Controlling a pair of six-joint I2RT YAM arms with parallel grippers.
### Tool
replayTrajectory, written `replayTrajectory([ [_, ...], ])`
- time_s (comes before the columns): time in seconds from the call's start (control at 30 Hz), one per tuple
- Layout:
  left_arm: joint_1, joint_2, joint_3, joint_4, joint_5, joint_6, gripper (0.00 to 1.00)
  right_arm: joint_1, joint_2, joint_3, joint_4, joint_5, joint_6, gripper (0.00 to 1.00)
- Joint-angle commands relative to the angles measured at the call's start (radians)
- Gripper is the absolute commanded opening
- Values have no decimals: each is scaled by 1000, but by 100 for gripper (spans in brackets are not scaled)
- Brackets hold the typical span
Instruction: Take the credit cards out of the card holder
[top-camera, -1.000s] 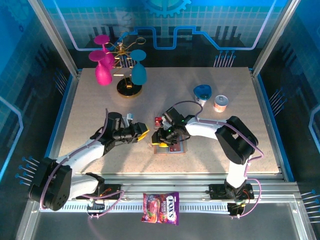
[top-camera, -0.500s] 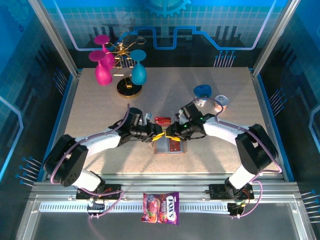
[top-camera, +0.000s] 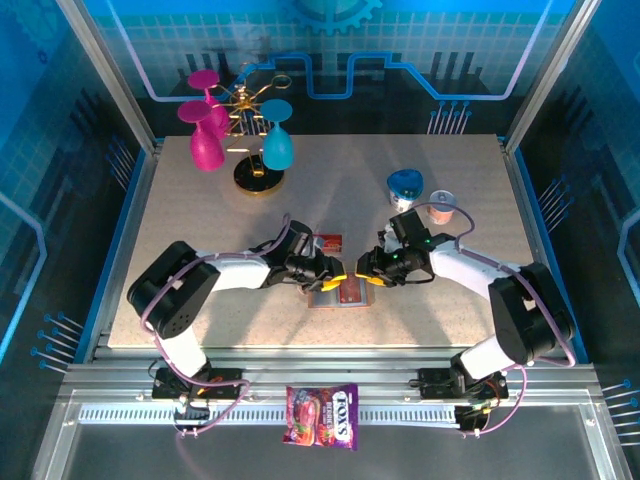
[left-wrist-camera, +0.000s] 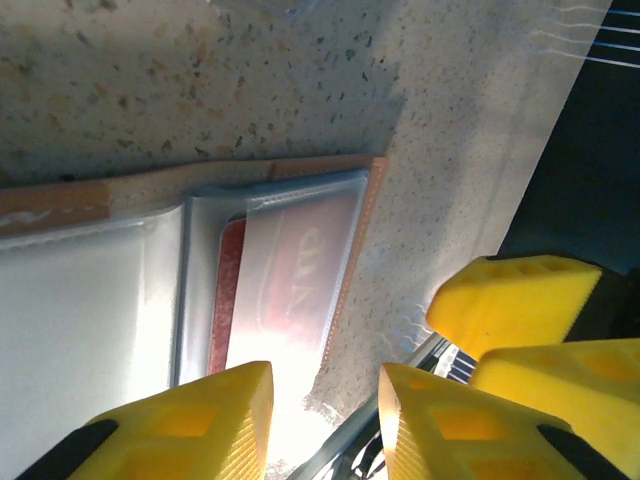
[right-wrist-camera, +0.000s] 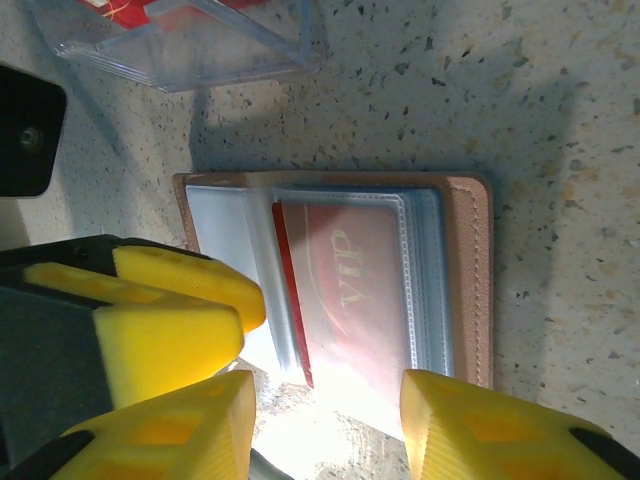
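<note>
The card holder (top-camera: 345, 297) lies open and flat on the table, brown edge (right-wrist-camera: 470, 280) around clear pockets. A red credit card (right-wrist-camera: 350, 290) marked VIP sits inside a clear pocket, also seen as the red card (left-wrist-camera: 290, 270) in the left wrist view. My left gripper (top-camera: 328, 276) (left-wrist-camera: 325, 420) hovers open over the holder's (left-wrist-camera: 60, 200) left part, nothing between its fingers. My right gripper (top-camera: 368, 276) (right-wrist-camera: 330, 430) stands open at the holder's right part, its fingers straddling the pocket's end. The two grippers' yellow fingertips are close together.
A clear box (top-camera: 325, 241) (right-wrist-camera: 180, 40) with red cards in it sits just behind the holder. Further back stand a glass rack (top-camera: 258, 175) with pink and teal glasses, a blue cup (top-camera: 405, 185) and a small can (top-camera: 441, 207). A candy packet (top-camera: 322, 415) lies on the front rail.
My left gripper has travelled right to the holder's left part. My right gripper has shifted right, from over the holder's left part to its right part.
</note>
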Motion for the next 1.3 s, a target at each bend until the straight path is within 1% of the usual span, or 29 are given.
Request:
replayTrajectory([
  [0.0, -8, 27, 30, 19, 26, -8, 35, -18, -20, -17, -18, -19, -20, 44],
  [0.37, -12, 64, 58, -38, 40, 34, 36, -22, -33, -27, -20, -19, -16, 44],
  [0.7, -16, 47, 109, -227, -8, 147, 37, -22, -40, -32, -17, -24, -11, 45],
  [0.97, -23, 65, 117, -229, 2, 152, 38, -16, -36, -40, 6, -40, 4, 44],
  [1.27, -23, 38, 140, -308, -39, 192, 38, 5, -12, -36, 28, -58, 15, 44],
])
